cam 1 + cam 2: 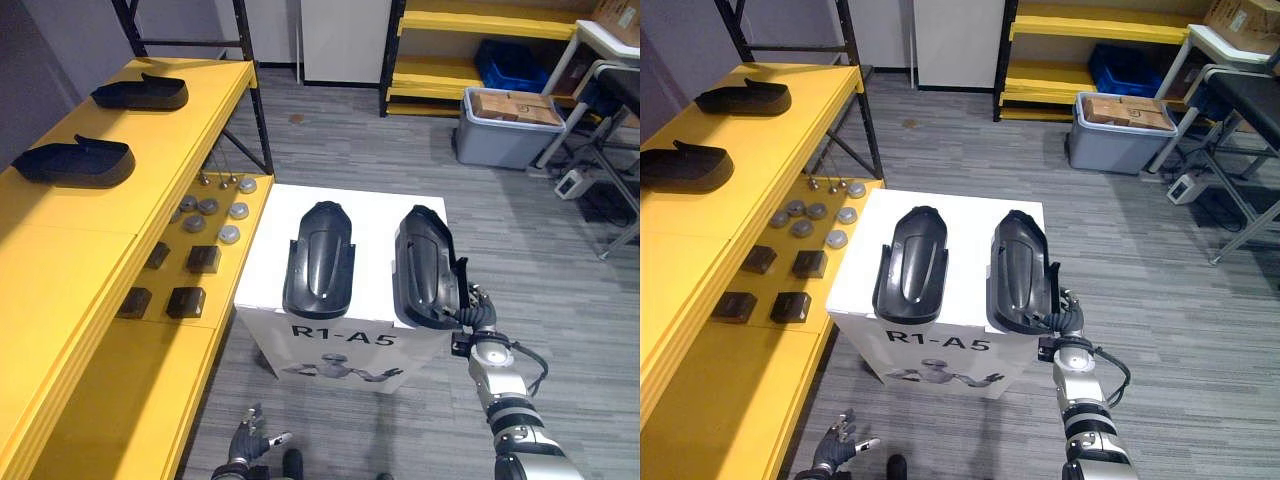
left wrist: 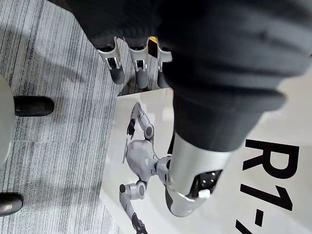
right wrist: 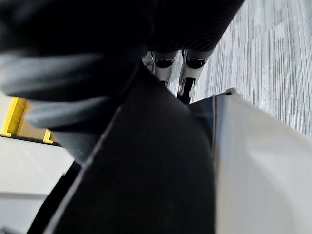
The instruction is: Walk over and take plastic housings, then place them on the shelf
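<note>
Right hand (image 1: 478,310) contacted the right glossy black plastic housing (image 1: 424,265) on the white box (image 1: 262,250); grip undeterminable. Left hand (image 1: 246,441) hung low, fingers relaxed apart.

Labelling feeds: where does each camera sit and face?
Left eye view: head, looking down at left housing and right housing on white box; left hand, right hand show.
Right eye view: beside it, same scene.
Left wrist view: left wrist, along open left hand toward floor and white box front.
Right wrist view: right wrist, along right hand, against right housing.
Shared: eye views and right wrist view show right housing.
</note>
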Controlling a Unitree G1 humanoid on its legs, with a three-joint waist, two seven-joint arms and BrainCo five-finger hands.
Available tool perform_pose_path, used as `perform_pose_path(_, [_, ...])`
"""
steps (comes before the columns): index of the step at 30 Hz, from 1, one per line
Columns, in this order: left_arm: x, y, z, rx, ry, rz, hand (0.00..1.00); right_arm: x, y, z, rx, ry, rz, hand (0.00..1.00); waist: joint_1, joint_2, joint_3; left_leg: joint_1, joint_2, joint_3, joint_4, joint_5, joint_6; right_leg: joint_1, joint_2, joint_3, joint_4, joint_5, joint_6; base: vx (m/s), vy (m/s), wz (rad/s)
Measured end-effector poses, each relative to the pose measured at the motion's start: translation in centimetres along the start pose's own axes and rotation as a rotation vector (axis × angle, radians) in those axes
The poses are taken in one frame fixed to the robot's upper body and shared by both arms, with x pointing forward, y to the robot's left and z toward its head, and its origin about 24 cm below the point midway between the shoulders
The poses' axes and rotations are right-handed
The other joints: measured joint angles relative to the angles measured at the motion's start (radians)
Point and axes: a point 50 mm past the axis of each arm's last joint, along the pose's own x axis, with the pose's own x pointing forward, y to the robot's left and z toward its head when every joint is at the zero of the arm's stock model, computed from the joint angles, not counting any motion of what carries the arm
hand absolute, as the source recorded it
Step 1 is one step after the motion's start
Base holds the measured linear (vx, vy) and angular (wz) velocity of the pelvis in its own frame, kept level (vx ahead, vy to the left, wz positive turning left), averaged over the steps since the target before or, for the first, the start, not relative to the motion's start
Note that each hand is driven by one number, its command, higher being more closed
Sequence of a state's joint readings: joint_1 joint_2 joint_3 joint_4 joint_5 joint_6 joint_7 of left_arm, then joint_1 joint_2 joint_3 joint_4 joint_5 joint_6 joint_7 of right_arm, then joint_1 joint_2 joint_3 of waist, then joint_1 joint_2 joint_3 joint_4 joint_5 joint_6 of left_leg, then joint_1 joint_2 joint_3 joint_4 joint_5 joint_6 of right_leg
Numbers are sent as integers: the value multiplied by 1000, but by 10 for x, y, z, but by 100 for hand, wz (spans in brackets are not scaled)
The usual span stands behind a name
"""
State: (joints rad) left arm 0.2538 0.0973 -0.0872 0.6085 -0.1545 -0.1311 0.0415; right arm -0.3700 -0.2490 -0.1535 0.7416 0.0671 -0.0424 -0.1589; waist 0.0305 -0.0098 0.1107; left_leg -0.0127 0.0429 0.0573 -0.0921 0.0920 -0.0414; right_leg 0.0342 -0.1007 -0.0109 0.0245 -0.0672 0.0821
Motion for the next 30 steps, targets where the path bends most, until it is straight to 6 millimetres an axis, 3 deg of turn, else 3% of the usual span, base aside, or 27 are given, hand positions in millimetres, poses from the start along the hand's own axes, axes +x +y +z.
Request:
perform_pose_path(5, [2,1,3,6,-9,-4,0,2,-10,-3,61,25,-17,100,0,0,0,2,4,3,0,-2,-3,1,3,1,0,-1,-2,0,0,-1])
perform_pose_path(16, [5,3,11,-3,-33,1,0,-2,-3,-5,57,14,44,100,4,-2,1,30,13,8,0,-12,-14,30,12,1,-6,-5,-7,0,0,0])
perform_pose_path(22, [-1,9,46,-48,-201,32,0,-18,-10,1,105,-80,-29,100,10,-3,2,22,11,0,1,-14,-14,28,9,-2,-11,-5,-6,0,3,3])
perform_pose_path(30, [-16,-4,108,-133,-491,33,0,-39,-31,38,89,-289,-237,100,3,-4,0,9,11,-2,5,-11,-10,16,10,1,2,-4,-6,0,0,0])
